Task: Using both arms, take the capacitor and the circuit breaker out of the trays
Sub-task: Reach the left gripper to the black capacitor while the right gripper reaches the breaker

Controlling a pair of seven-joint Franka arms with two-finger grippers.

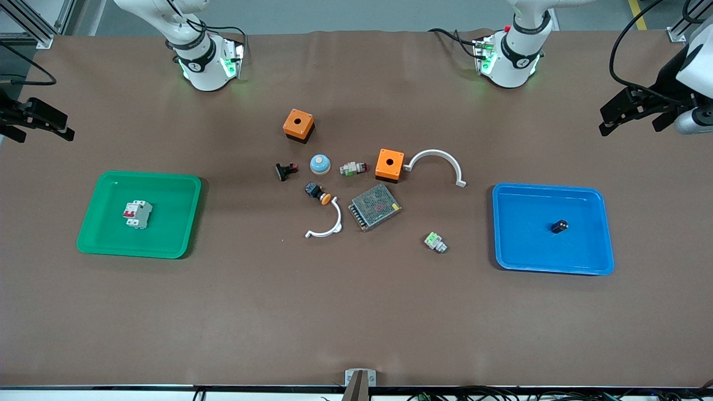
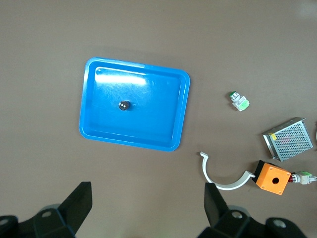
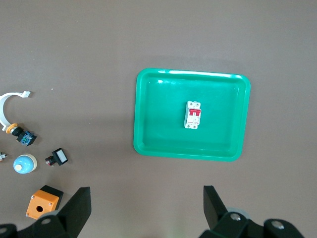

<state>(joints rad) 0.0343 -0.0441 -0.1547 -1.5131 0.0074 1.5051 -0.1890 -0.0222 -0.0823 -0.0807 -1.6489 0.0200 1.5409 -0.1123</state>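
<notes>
The capacitor (image 1: 560,226), a tiny black cylinder, lies in the blue tray (image 1: 518,253) toward the left arm's end of the table; it also shows in the left wrist view (image 2: 125,105). The breaker (image 1: 137,214), light grey with red levers, lies in the green tray (image 1: 100,239) toward the right arm's end; it also shows in the right wrist view (image 3: 193,114). My left gripper (image 1: 632,120) (image 2: 148,203) is open and empty, high over bare table at its end. My right gripper (image 1: 42,131) (image 3: 147,206) is open and empty, high over bare table at its end.
Between the trays lie two orange boxes (image 1: 298,125) (image 1: 389,164), a metal mesh box (image 1: 374,206), two white arcs (image 1: 437,161) (image 1: 326,223), a blue dome (image 1: 320,163), a black-and-red clip (image 1: 286,171), a black button with orange cap (image 1: 317,193) and two white-and-green blocks (image 1: 435,241) (image 1: 353,167).
</notes>
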